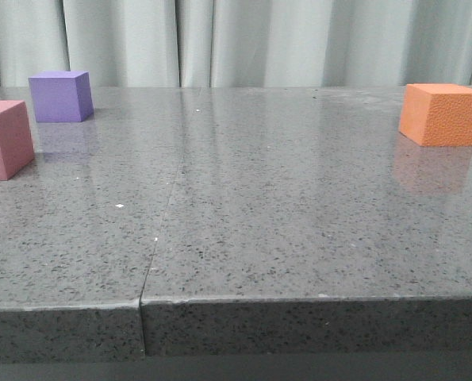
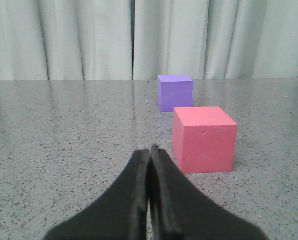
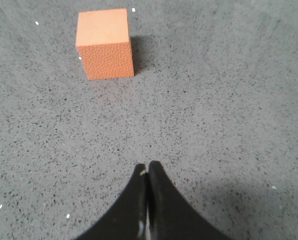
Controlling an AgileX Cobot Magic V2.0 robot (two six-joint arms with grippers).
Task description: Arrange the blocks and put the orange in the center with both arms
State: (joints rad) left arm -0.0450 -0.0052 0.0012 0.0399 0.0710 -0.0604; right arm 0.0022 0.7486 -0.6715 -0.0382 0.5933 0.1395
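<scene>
Inspected: 3 matte foam-like cubes on speckled grey stone-look table (image 1: 243, 238).

Orange cube with finely pebbled matte faces (image 1: 443, 114): far right of table, upright, alone, well apart from the other 2. Table centre unoccupied.

Pink matte foam-like cube (image 1: 4, 138): far left edge, partly cut off in front view. Purple matte foam-like cube (image 1: 60, 96): just behind pink, near it, not touching.

Left gripper (image 2: 149, 150): black fingers pressed together, nothing held; low over table, pink cube near and ahead to one side.

Right gripper (image 3: 147, 167): fingers pressed together, nothing held; above table, orange cube ahead, well apart.

Handling judgement, orange cube: probably light and slightly compressible; pebbled skin likely to give good friction, low slip risk. Not fragile. Recommended hold: 2 opposite vertical faces, mid-height, fingers square to faces, moderate squeeze to avoid denting or twisting. Jaws to be opened wider than cube beforehand.
</scene>
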